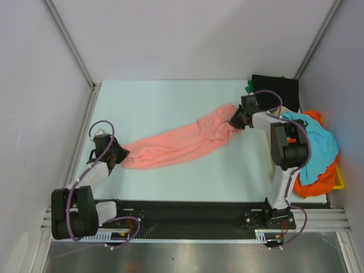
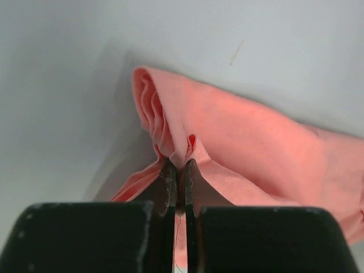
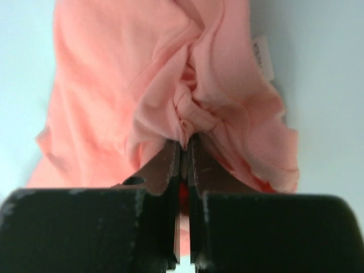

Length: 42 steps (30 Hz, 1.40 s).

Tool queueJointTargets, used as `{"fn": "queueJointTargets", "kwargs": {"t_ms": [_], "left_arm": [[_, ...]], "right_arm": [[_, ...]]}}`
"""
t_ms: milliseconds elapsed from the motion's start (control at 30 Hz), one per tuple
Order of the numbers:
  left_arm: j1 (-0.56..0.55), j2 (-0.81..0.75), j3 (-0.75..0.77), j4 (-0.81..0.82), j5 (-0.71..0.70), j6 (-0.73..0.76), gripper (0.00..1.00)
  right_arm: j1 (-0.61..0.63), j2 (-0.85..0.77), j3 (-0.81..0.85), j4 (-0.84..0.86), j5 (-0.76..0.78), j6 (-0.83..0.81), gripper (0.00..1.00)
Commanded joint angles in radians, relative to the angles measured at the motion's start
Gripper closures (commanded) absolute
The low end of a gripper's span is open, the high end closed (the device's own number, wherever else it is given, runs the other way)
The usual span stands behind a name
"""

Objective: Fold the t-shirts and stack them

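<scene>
The salmon pink t-shirt (image 1: 182, 142) is stretched in a long bunched band across the table, from lower left to upper right. My left gripper (image 1: 120, 154) is shut on its left end, where the cloth (image 2: 227, 136) bunches between the fingers (image 2: 168, 185). My right gripper (image 1: 238, 118) is shut on its right end, with gathered folds (image 3: 170, 96) pinched at the fingertips (image 3: 170, 165). A white label (image 3: 261, 57) shows on the cloth. A black t-shirt (image 1: 278, 88) with a bit of green (image 1: 249, 87) lies at the far right. Turquoise (image 1: 315, 148) and orange (image 1: 313, 182) t-shirts are heaped at the right.
The heap at the right sits on a yellow tray (image 1: 338, 181) by the table's right edge. White walls with metal posts (image 1: 71, 48) close the table in at left, back and right. The right arm (image 1: 287, 153) stands in front of the heap.
</scene>
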Motion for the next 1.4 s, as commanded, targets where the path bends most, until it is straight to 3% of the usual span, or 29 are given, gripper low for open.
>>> {"fn": "queueJointTargets", "kwargs": {"t_ms": [0,167,200,400,533,667,767,800,833,967,1000,1067,1100,1133,1233,1367], "left_arm": [[-0.022,-0.111,-0.035,-0.047,0.039,-0.033,1.00],[-0.095,-0.277,-0.097,-0.135,0.048,-0.089,1.00],[-0.105,-0.298,-0.111,-0.147,0.044,-0.102,1.00],[-0.321,-0.449,-0.193,-0.201,0.022,-0.255,1.00],[-0.485,-0.515,-0.217,-0.221,-0.015,-0.400,1.00],[-0.753,-0.510,-0.216,-0.213,-0.100,-0.531,0.98],[-0.911,-0.466,-0.211,-0.203,-0.131,-0.640,0.80],[-0.943,-0.457,-0.208,-0.202,-0.125,-0.663,0.62],[-0.977,-0.449,-0.202,-0.207,-0.127,-0.704,0.56],[-1.169,-0.486,-0.090,-0.328,-0.200,-0.747,0.46],[-1.203,-0.499,-0.059,-0.412,-0.228,-0.740,0.46],[-1.282,-0.515,0.040,-0.494,-0.338,-0.715,0.45],[-1.289,-0.512,0.069,-0.565,-0.361,-0.676,0.44],[-1.289,-0.507,0.123,-0.601,-0.404,-0.657,0.44],[-1.287,-0.495,0.221,-0.728,-0.508,-0.568,0.40],[-1.251,-0.492,0.291,-0.801,-0.668,-0.490,0.32]], "right_arm": [[0.011,0.175,0.275,-0.005,-0.055,-0.082,1.00],[0.034,0.450,0.684,-0.101,-0.159,-0.181,1.00],[0.037,0.505,0.834,-0.136,-0.161,-0.190,1.00],[0.074,0.817,1.336,-0.227,-0.256,-0.243,1.00],[0.092,0.881,1.376,-0.093,-0.287,-0.224,1.00],[0.109,0.907,1.397,0.003,-0.257,-0.204,1.00],[0.129,0.937,1.444,0.055,-0.231,-0.204,1.00],[0.135,0.938,1.451,0.069,-0.207,-0.210,1.00],[0.146,0.940,1.452,0.101,-0.193,-0.232,1.00],[0.178,0.938,1.469,0.164,-0.136,-0.290,0.99],[0.187,0.938,1.471,0.170,-0.106,-0.296,0.96],[0.197,0.934,1.472,0.178,-0.063,-0.321,0.65],[0.203,0.928,1.474,0.179,-0.035,-0.329,0.47],[0.206,0.920,1.474,0.173,-0.024,-0.336,0.20],[0.207,0.851,1.437,0.149,-0.021,-0.346,0.04],[0.197,0.635,1.246,0.106,0.019,-0.333,0.00]]}}
